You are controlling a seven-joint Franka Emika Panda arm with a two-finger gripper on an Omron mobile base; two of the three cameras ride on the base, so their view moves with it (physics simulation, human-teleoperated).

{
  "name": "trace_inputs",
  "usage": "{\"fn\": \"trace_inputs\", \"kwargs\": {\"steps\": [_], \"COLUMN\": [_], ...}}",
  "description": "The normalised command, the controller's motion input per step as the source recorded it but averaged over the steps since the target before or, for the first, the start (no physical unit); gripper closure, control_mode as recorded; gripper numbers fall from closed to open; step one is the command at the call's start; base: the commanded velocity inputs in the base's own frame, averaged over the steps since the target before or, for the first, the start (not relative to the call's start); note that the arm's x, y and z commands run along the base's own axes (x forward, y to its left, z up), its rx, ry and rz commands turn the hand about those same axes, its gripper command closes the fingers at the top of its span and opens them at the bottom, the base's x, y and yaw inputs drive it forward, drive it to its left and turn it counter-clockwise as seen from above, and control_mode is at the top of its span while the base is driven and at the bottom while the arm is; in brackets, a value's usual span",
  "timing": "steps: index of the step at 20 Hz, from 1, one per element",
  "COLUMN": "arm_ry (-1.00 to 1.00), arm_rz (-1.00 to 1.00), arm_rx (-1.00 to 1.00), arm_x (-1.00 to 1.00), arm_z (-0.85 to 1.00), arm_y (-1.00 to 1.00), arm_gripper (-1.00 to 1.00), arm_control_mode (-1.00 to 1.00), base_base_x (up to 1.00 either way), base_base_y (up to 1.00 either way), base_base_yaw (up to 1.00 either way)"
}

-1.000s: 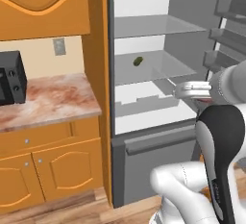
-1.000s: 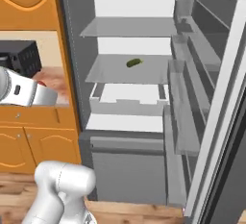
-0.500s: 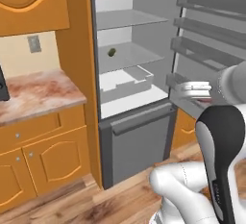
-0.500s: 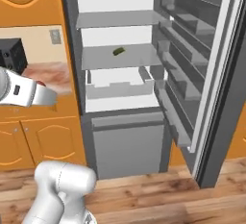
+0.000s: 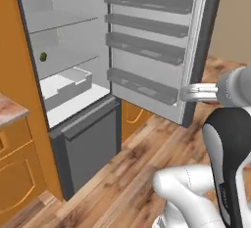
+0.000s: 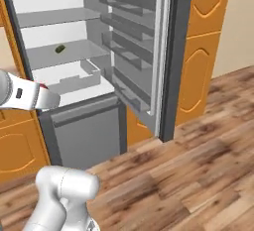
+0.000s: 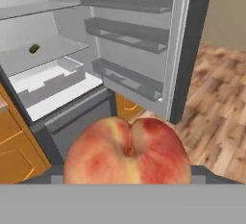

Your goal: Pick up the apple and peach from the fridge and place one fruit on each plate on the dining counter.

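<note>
Hand view: a peach [image 7: 127, 151], red and yellow with its stem dimple facing the camera, sits close before the lens at the gripper [image 7: 128, 179]. The jaws pinch the peach from both sides; the fingertips themselves are hidden behind it. Beyond it stands the fridge [image 7: 72, 64], door swung wide to the right, white drawers inside on the left. A small dark green item [image 7: 34, 49] lies on a far shelf; what it is cannot be told. The right base view shows the arm held low on the left, before the fridge. Judged by its look, the peach is light, round and soft-skinned, so it bruises easily and may roll; a gentle hold across its widest part suits it best.
</note>
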Motion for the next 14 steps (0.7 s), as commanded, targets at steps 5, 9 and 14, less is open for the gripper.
{"fn": "trace_inputs", "kwargs": {"steps": [5,9,14], "arm_ry": [0.0,0.0,0.0], "arm_rz": [0.0,0.0,0.0], "arm_rx": [0.0,0.0,0.0], "arm_x": [0.0,0.0,0.0], "arm_z": [0.0,0.0,0.0], "arm_y": [0.0,0.0,0.0], "arm_gripper": [1.0,1.0,1.0], "arm_control_mode": [1.0,1.0,1.0], "base_base_x": [-0.59,-0.52,-0.17], "base_base_y": [0.02,0.0,-0.11], "base_base_yaw": [-0.68,-0.67,-0.65]}}
